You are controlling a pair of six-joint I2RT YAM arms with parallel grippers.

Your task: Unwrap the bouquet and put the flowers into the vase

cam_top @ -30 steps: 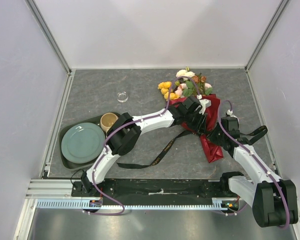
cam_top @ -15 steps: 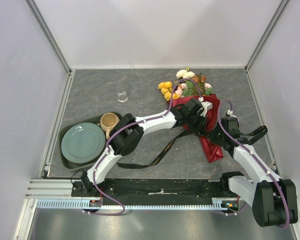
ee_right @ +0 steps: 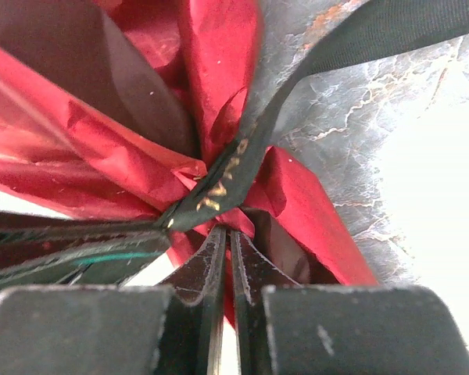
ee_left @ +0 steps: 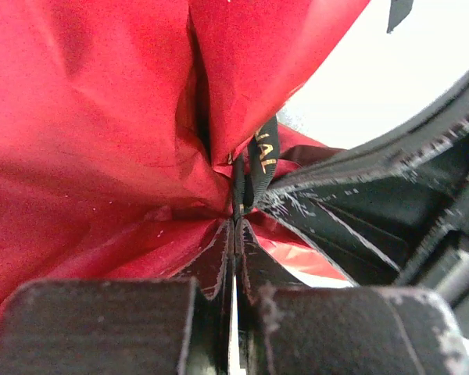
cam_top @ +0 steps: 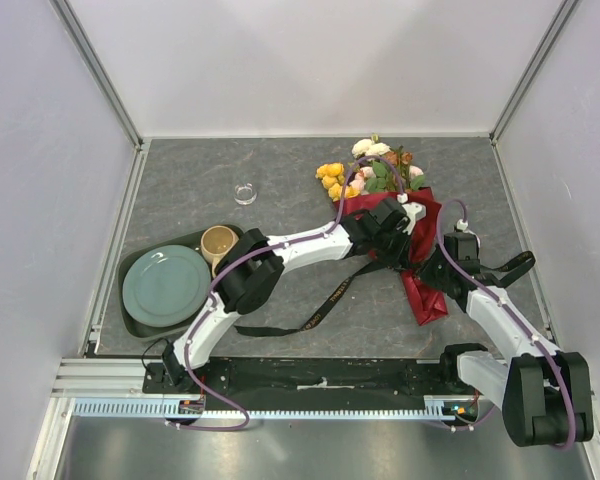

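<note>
The bouquet of artificial roses in dark red paper lies right of centre on the grey stone-patterned table, its yellow, pink and cream flower heads pointing away. The left gripper is closed tight at the wrapper's waist beside the black gold-lettered ribbon. The right gripper nips a red paper fold there. The small clear glass vase stands well apart, leftward

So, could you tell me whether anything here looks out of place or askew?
The bouquet lies flat on the table, its red paper crumpled, and its black ribbon trails loose over the table. Nothing else stands out.
</note>
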